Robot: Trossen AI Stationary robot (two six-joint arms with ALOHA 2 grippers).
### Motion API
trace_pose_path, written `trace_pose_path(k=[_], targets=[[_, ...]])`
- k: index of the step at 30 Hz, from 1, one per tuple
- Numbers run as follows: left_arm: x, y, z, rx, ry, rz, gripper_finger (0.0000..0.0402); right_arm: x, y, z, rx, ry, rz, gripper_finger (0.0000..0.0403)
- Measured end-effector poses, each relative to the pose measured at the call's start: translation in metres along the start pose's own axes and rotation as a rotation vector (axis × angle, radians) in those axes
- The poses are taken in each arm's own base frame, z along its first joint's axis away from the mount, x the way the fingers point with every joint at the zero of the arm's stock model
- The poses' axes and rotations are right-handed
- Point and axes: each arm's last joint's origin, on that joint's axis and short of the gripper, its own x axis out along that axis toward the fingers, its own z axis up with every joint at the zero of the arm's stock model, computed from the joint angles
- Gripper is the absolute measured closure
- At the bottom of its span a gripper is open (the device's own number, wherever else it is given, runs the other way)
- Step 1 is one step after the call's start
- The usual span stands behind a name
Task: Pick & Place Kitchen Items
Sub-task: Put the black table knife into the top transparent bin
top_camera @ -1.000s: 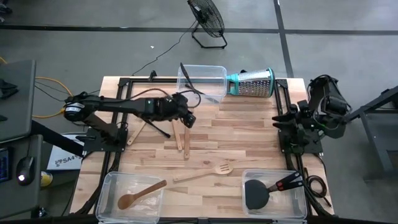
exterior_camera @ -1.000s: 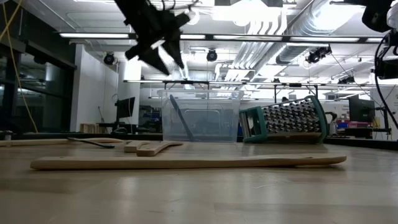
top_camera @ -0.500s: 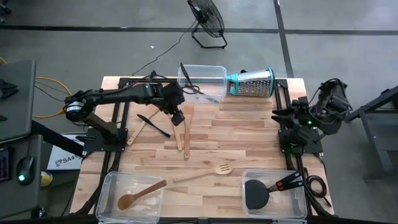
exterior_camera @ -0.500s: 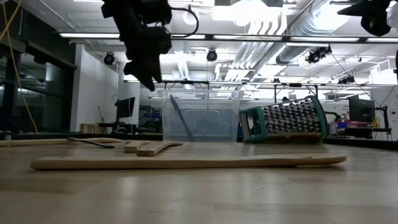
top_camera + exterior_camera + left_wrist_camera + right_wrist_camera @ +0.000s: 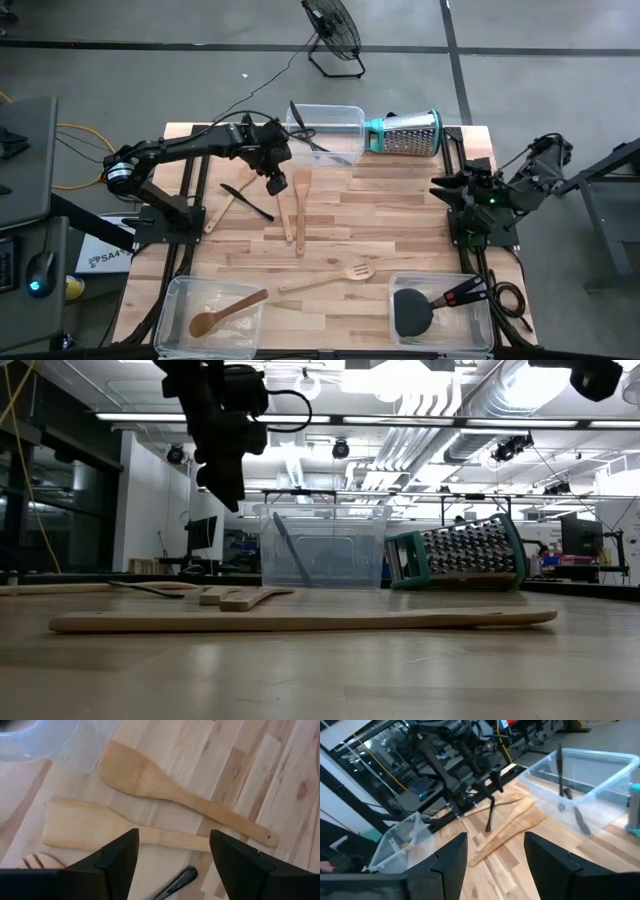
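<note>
Left gripper [image 5: 277, 184], open and empty, hovers above two wooden spatulas [image 5: 175, 800] lying lengthwise across its jaws

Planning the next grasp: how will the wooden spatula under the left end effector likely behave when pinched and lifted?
The wooden spatula looks solid, so probably stiff, not floppy. It lies flat on the table, so it should not roll, though the low profile may make pinching harder. Its broad blade likely outweighs the thin handle, so a handle-end grip may tilt. The left end effector hangs open above it.
</note>
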Motion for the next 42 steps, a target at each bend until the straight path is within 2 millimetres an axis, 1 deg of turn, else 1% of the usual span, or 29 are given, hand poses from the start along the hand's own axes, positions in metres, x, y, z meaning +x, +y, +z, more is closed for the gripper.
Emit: trace_pose_path(k=[7,12,17,22,26,30,33,37,42], targets=[[0.000,0.000,0.001,0.042,-0.006,-0.003,0.0160,0.023,0.025,0.001,-0.024,-0.008,0.043,0.0215],[0.000,-0.001,0.000,0.079,0.000,-0.026,0.0160,0.041,0.032,0.002,-0.037,-0.004,0.036,0.0215],[0.000,-0.001,-0.006,0.134,0.056,-0.029,0.0160,0.064,0.030,0.001,-0.025,0.061,0.024,0.0215],[-0.001,-0.001,-0.015,0.178,0.147,-0.036,0.0160,0.089,0.027,0.005,-0.018,0.115,0.062,0.0215],[-0.002,-0.001,-0.022,0.229,0.220,-0.048,0.0160,0.109,0.021,0.007,-0.038,0.156,0.076,0.0215],[-0.004,-0.001,-0.029,0.303,0.291,-0.069,0.0160,0.123,0.012,0.007,-0.028,0.220,0.083,0.0215],[-0.005,-0.001,-0.031,0.367,0.315,-0.074,0.0160,0.131,0.005,0.008,-0.037,0.252,0.081,0.0215],[-0.006,-0.001,-0.035,0.487,0.353,-0.101,0.0160,0.137,-0.001,0.010,-0.053,0.261,0.068,0.0215],[0.006,0.003,-0.049,0.563,0.416,-0.109,0.0160,0.138,-0.005,0.011,-0.076,0.256,0.058,0.0215]])
